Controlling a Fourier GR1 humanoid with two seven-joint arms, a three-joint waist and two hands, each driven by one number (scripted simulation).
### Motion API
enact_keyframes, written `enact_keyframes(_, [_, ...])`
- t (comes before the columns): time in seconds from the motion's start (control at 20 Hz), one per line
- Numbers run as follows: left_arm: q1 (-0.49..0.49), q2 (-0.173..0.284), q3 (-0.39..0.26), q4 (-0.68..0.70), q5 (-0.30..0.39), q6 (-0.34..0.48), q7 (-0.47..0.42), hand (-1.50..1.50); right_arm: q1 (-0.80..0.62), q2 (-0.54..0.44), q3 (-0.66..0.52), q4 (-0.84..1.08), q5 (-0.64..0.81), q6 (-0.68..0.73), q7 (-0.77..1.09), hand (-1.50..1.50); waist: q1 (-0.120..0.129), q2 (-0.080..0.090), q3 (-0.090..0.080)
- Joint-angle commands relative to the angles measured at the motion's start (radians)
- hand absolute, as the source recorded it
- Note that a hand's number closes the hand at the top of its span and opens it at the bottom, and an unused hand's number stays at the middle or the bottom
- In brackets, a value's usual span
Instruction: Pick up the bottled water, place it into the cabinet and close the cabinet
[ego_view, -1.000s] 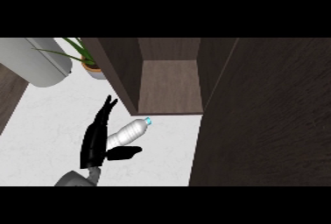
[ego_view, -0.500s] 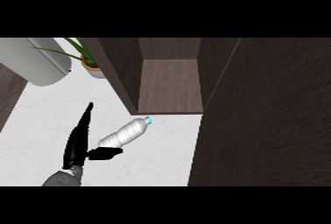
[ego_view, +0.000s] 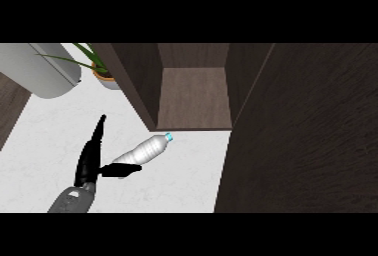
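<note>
In the head view, one bottle (ego_view: 145, 151) lies on its side on the pale, marbled tabletop (ego_view: 44, 135). It is clear plastic with a ribbed body that narrows to a light blue cap, and the cap end points up and to the right toward the cabinet (ego_view: 193, 95). The bottle rests just in front of the cabinet's open compartment, outside it, near the lower left corner of the opening. One cabinet shows, dark brown wood, with its door (ego_view: 310, 135) swung open and filling the right side of the view. One robot hand is visible, the left robot hand (ego_view: 92, 157), black on a grey forearm that comes in from the lower left. Its fingers are straight and together, pointing up and away, while the thumb sticks out to the right and touches the bottle's base; the hand is spread apart and clasps nothing. At the upper left stand one potted plant (ego_view: 103, 75) with thin green leaves and one rounded grey object (ego_view: 48, 70).
</note>
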Motion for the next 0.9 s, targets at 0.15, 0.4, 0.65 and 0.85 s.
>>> enact_keyframes(0.15, [-0.066,-0.058,0.059,0.096,0.019,-0.057,-0.049,-1.5,0.036,-0.023,-0.056,-0.079,0.027,0.034,0.009,-1.5,0.007,0.001,0.0])
enact_keyframes(0.4, [-0.103,-0.072,0.124,0.235,0.096,-0.159,-0.138,1.5,0.081,-0.027,-0.059,-0.134,0.001,0.027,-0.002,-1.5,0.002,0.002,-0.001])
enact_keyframes(0.65, [-0.21,-0.099,0.116,0.38,0.023,-0.123,-0.227,1.5,0.153,-0.068,-0.171,-0.128,-0.112,0.1,-0.079,-1.5,-0.01,0.005,0.0])
enact_keyframes(0.85, [-0.22,-0.137,0.048,0.376,-0.083,-0.011,-0.241,1.5,0.118,-0.061,-0.189,-0.136,-0.109,0.091,-0.031,-1.5,-0.006,0.004,0.0])
